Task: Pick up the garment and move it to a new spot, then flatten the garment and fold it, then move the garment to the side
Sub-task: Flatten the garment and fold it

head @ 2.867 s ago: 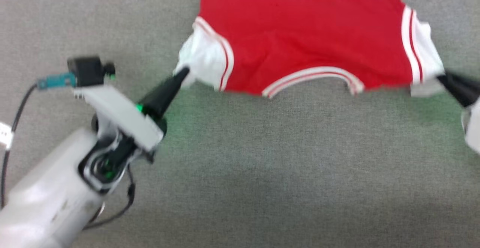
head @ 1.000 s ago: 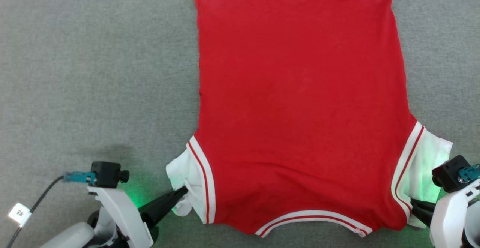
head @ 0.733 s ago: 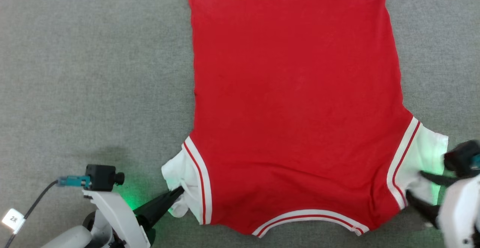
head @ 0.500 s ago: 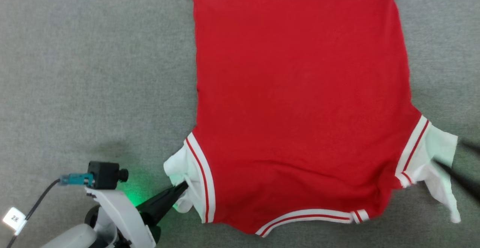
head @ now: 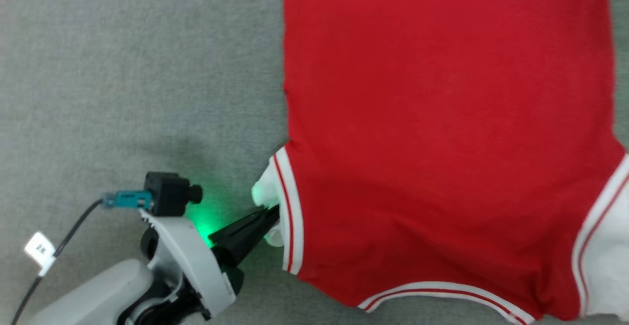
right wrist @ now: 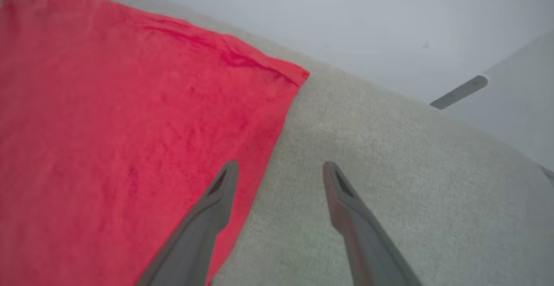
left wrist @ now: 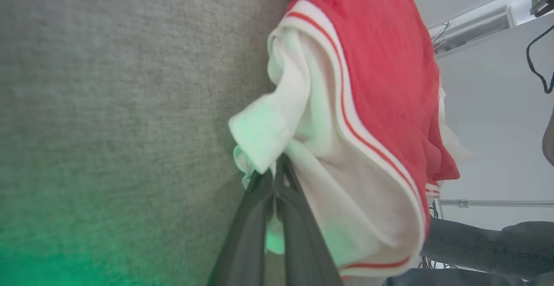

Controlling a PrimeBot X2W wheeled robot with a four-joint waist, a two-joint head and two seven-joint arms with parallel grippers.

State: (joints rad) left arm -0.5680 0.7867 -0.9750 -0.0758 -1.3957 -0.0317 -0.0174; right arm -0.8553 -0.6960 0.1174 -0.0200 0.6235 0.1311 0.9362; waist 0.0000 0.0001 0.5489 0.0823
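Working on the flatten step, by the look of things, with the shirt point(head: 442, 118) lying spread on the grey surface point(head: 123, 69), ahead and to the right of the left claw point(head: 272, 212). Pinching the white left sleeve point(left wrist: 268, 130) with that claw, fingers pressed tight together and cloth bunching in folds right at the tips. Hanging the right claw point(right wrist: 279, 169) spread wide and gripping nothing, over the shirt's side edge, one finger above red cloth, the other above bare surface, with a hem corner point(right wrist: 298, 74) well ahead of the tips. Seeing no lettering on the upturned side, so likely dealing with the back. Judging the body mostly smooth, bar soft ripples near the neck trim point(head: 442, 290) and the crumpled sleeve at the left claw. Calling next, probably, for tugging that sleeve outward, away from the body, then laying it flat; likewise for taking the right claw to the hem corner ahead of its tips, and closing on that. Needing care not to drag the whole shirt sideways while pulling from one side alone. Leaving the folding and the move aside for after.
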